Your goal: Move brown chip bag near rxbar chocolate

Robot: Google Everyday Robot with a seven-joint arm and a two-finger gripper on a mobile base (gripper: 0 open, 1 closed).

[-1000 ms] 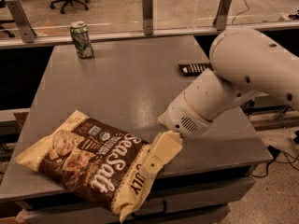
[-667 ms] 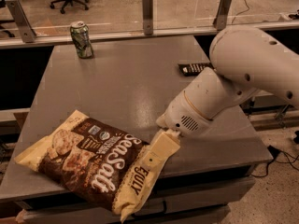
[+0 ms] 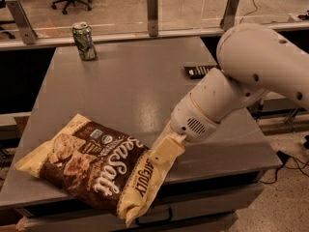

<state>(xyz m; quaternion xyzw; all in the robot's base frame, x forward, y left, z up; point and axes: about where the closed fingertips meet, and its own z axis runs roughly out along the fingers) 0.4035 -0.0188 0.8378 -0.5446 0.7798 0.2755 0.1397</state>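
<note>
Lying in the lower left of the frame, the brown chip bag rests on the grey table, its lettered face up and its cream end pointing toward the lower centre, where it overhangs the table's front edge. The gripper sits at centre frame, touching the upper edge of that cream end. Whether the gripper is clamped on the bag or only resting against it cannot be determined. The white arm enters from the upper right and slopes down to the left. The rxbar chocolate lies flat at the table's right side, right of centre in the upper half, partly hidden behind the arm and well apart from the bag. A green can stands upright near the table's far left corner.
</note>
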